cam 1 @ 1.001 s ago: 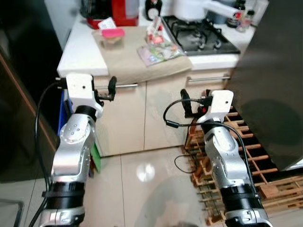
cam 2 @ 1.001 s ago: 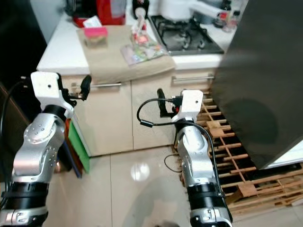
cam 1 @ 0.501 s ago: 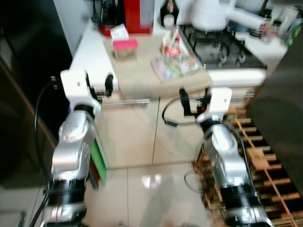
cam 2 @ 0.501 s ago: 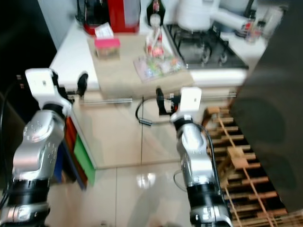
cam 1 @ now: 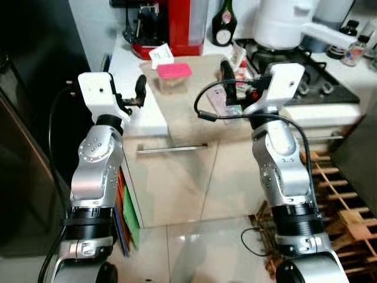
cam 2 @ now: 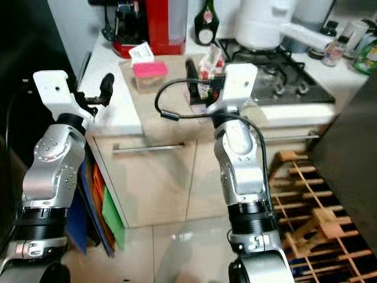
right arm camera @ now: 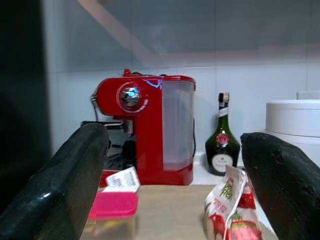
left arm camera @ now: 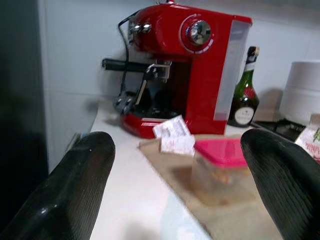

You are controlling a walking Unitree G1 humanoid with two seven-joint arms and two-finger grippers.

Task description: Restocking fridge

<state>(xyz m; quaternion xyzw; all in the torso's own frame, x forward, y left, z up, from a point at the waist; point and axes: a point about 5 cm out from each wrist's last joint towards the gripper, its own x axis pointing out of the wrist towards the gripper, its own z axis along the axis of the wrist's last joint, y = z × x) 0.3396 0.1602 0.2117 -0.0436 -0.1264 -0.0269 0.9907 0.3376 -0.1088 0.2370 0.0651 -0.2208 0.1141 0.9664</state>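
Note:
A clear container with a pink lid [cam 1: 172, 76] stands on a beige cloth [cam 1: 177, 109] on the white counter. Beside it lies a clear bag of packaged food [right arm camera: 230, 210], partly hidden in the eye views by my right wrist. My left gripper [cam 1: 137, 93] is raised at the counter's left edge, open and empty, facing the pink-lidded container [left arm camera: 222, 167]. My right gripper [cam 1: 227, 79] hovers over the cloth just in front of the bag, also open with nothing held.
A red coffee machine [cam 1: 171, 26], a green bottle [cam 1: 224, 26], a white pot [cam 1: 283, 23] and a gas hob [cam 1: 306, 79] line the counter's back. A dark tall surface [cam 1: 29, 135] stands left, a dark panel [cam 1: 359, 147] right. A wooden rack [cam 1: 347, 218] lies on the floor.
The camera has come closer to the counter. The right arm has risen higher above the counter, and its gripper now reaches over the cloth.

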